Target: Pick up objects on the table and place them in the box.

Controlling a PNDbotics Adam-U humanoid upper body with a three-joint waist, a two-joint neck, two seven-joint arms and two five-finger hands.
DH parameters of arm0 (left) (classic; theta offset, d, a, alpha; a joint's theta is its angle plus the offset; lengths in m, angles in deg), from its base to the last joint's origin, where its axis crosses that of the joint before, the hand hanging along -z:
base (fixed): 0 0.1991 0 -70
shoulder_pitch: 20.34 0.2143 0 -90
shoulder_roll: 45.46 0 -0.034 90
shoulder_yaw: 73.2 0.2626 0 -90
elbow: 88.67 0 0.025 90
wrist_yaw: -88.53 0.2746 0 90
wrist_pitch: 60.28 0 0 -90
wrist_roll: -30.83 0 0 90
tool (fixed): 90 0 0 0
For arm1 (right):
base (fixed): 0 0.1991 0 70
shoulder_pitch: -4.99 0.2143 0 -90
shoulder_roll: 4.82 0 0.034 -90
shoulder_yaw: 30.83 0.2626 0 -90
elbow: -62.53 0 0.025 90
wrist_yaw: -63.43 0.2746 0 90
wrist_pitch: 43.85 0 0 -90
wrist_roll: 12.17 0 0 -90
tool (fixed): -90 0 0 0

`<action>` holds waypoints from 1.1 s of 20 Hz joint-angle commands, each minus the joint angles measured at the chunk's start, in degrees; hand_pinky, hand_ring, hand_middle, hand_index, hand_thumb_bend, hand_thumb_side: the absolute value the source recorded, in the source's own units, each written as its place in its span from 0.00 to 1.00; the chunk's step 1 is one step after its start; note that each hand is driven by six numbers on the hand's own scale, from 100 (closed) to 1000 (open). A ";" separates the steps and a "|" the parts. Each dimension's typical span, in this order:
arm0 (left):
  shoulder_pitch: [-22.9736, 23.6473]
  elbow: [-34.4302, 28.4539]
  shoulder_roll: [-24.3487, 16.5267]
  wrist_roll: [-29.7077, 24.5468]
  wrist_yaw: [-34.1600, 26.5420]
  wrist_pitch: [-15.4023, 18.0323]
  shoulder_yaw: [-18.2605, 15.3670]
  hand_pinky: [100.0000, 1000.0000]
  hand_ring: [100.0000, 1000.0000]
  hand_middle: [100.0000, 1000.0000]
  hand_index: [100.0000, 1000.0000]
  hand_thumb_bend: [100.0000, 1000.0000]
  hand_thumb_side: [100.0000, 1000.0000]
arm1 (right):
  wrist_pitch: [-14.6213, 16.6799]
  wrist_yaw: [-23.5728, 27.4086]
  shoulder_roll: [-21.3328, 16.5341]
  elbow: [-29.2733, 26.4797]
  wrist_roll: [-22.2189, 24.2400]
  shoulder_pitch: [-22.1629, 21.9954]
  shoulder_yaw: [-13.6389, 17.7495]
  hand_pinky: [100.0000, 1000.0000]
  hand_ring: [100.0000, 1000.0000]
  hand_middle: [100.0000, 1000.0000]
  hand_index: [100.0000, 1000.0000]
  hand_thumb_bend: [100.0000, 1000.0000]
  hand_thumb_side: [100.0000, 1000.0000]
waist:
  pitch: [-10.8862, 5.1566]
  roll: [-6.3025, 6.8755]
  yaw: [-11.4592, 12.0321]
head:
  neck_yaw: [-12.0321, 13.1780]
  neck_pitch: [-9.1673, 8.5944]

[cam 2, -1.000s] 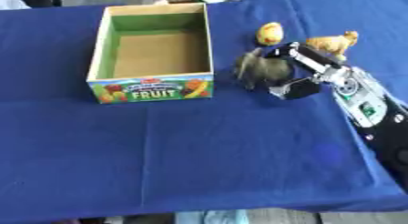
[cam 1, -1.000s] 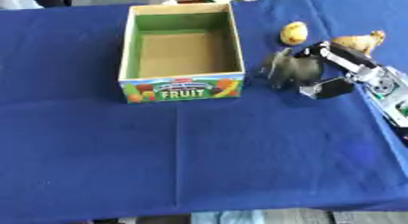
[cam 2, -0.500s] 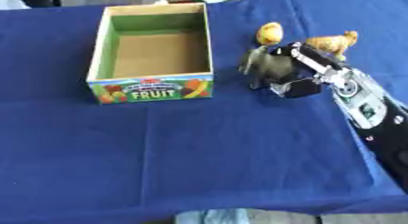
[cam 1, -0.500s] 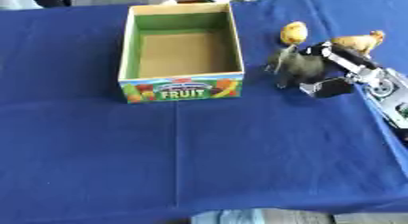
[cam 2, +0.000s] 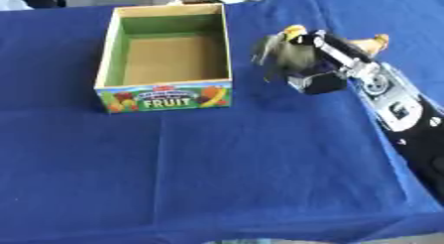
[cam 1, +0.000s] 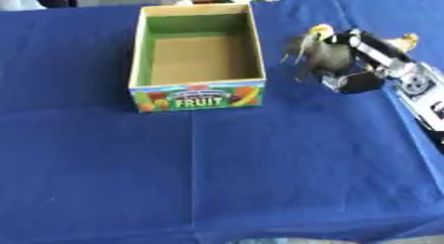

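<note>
Right hand (cam 2: 299, 59) has risen, fingers curled round a dark object (cam 1: 319, 54).

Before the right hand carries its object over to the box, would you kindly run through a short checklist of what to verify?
1. Right hand has its fingers curled round the dark greenish object: ok.
2. Object is lifted off the blue tablecloth: ok.
3. Fruit box stands upright, open side up, with nothing showing inside: ok.
4. Cloth between the hand and the box's right wall shows no obstacle: ok.
5. Yellow items remaining: one just behind the hand, another farther right; the near one may be nudged on lifting: cannot tell.
6. Left hand shows in neither view: cannot tell.
</note>
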 commanded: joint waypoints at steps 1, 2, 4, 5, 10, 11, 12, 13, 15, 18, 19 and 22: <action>-0.25 -0.89 -1.21 -0.26 -0.06 0.09 -0.07 0.54 0.54 0.62 0.69 0.11 0.45 | 0.03 1.89 -2.62 -2.83 0.77 3.16 0.22 0.77 0.61 0.24 0.54 0.00 0.23 | -1.30 -0.15 0.03 | -0.11 0.29; -0.23 -0.87 -1.21 -0.30 -0.07 0.10 -0.05 0.54 0.54 0.62 0.69 0.11 0.45 | 0.01 2.26 -2.65 -3.10 1.02 4.04 0.12 0.77 0.61 0.24 0.54 0.00 0.23 | -1.33 -0.15 0.07 | -0.16 0.29; -0.20 -0.82 -1.21 -0.36 -0.08 0.11 0.00 0.54 0.54 0.62 0.69 0.11 0.45 | 0.03 2.76 -2.47 -3.39 1.53 6.03 -0.12 0.77 0.61 0.24 0.54 0.00 0.23 | -1.39 -0.10 0.27 | -0.30 0.29; -0.21 -0.80 -1.19 -0.40 -0.10 0.13 0.04 0.54 0.54 0.62 0.69 0.11 0.45 | 0.11 2.84 -2.30 -3.36 1.79 7.02 -0.28 0.77 0.61 0.24 0.54 0.00 0.23 | -1.40 -0.08 0.42 | -0.38 0.29; -0.43 -0.74 -1.03 -0.66 -0.24 0.23 0.28 0.54 0.54 0.62 0.69 0.11 0.45 | 0.74 2.36 -0.49 -1.38 3.04 11.72 -0.99 0.77 0.61 0.24 0.54 0.00 0.23 | -1.33 -0.01 1.35 | -0.85 0.29; -0.50 -0.73 -0.98 -0.72 -0.28 0.24 0.34 0.54 0.54 0.62 0.69 0.11 0.45 | 0.86 2.16 0.09 -0.69 3.21 12.69 -1.00 0.77 0.61 0.24 0.54 0.00 0.23 | -1.29 0.01 1.61 | -1.00 0.29; -0.58 -0.71 -0.92 -0.80 -0.32 0.26 0.42 0.54 0.54 0.62 0.69 0.11 0.45 | 0.97 1.95 0.69 0.06 3.30 13.57 -0.97 0.77 0.61 0.24 0.54 0.00 0.23 | -1.24 0.04 1.86 | -1.13 0.29; -0.67 -0.69 -0.86 -0.90 -0.37 0.28 0.51 0.54 0.54 0.62 0.69 0.11 0.45 | 1.05 1.75 1.37 0.83 3.38 14.44 -0.93 0.77 0.61 0.24 0.54 0.00 0.23 | -1.17 0.08 2.18 | -1.32 0.29; -0.88 -0.66 -0.80 -1.11 -0.47 0.34 0.69 0.54 0.54 0.62 0.69 0.11 0.45 | 1.20 1.24 2.70 2.32 3.60 16.02 -0.90 0.78 0.61 0.24 0.55 0.00 0.24 | -1.00 0.12 2.82 | -1.81 0.29; -1.28 -0.63 -0.63 -1.38 -0.64 0.42 0.94 0.54 0.54 0.62 0.69 0.11 0.45 | 1.57 -0.25 4.94 4.81 4.22 18.39 -0.98 0.78 0.61 0.24 0.55 0.00 0.24 | -0.73 0.22 3.85 | -2.61 0.29; -1.46 -0.62 -0.58 -1.51 -0.71 0.47 1.07 0.54 0.54 0.62 0.69 0.11 0.45 | 1.71 -0.91 5.81 5.80 4.43 19.15 -0.95 0.78 0.61 0.24 0.55 0.00 0.24 | -0.63 0.26 4.27 | -2.93 0.29; -1.92 -0.57 -0.47 -1.86 -0.89 0.59 1.40 0.54 0.54 0.62 0.69 0.11 0.45 | 2.16 -2.89 8.22 8.65 4.79 20.89 -0.67 0.78 0.61 0.25 0.56 0.00 0.25 | -0.39 0.33 5.38 | -3.89 0.29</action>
